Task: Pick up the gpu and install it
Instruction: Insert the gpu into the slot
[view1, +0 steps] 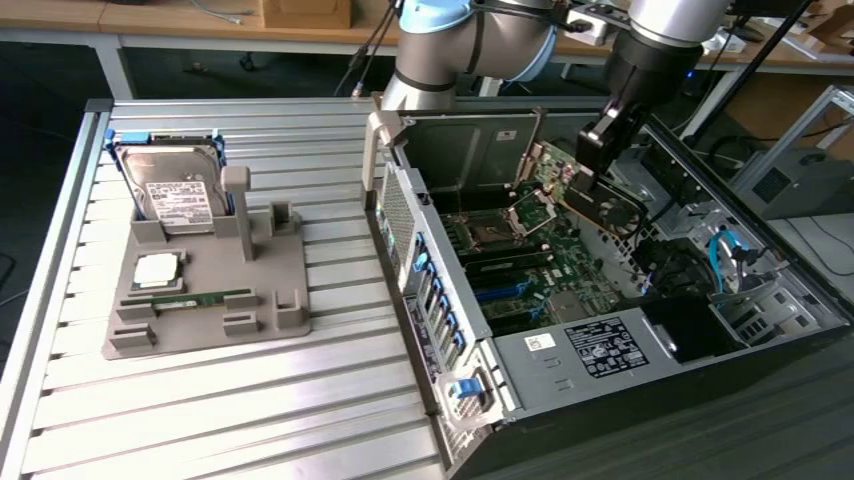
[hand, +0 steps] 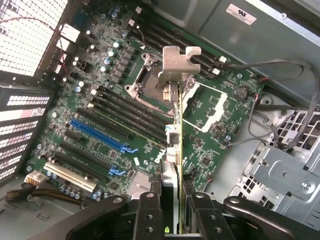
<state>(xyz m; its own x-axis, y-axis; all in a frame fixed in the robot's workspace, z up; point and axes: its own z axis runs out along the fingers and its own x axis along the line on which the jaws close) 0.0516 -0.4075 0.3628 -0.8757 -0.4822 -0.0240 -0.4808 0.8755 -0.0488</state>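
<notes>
Exterior view: you have the gripper (view1: 591, 160) down inside the open computer case (view1: 527, 385), which lies on its side on the slatted bench (view1: 200, 420), toward the exterior view's right. The gripper is clamped on the gpu (view1: 607, 205). The card is held at a tilt over the motherboard (view1: 534, 270), in the part of the case farther from the camera. You cannot tell from here whether its lower edge touches the board.

Wrist view: the card runs edge-on away from the fingers (hand: 150, 215), one finger pressed to each face. The silver end bracket (hand: 177, 60) is at the end farthest from the grip. That bracket end hangs over the area of the processor socket (hand: 147, 80). The long blue slot (hand: 97, 134) lies off to one side, apart from the card, and the card is not seated in it. Rows of black slots run between the blue slot and the socket.

Bench, toward the exterior view's left: a grey holder (view1: 200, 330) sits well apart from the case.
- A hard drive (view1: 171, 195) with a white label stands propped upright at the holder's far end.
- A square processor (view1: 158, 268) lies flat just in front of the drive.
- A narrow green memory stick (view1: 187, 298) lies flat in a groove, just nearer the camera than the processor.

The arm comes in from the top of the exterior view and reaches down into the case.
</notes>
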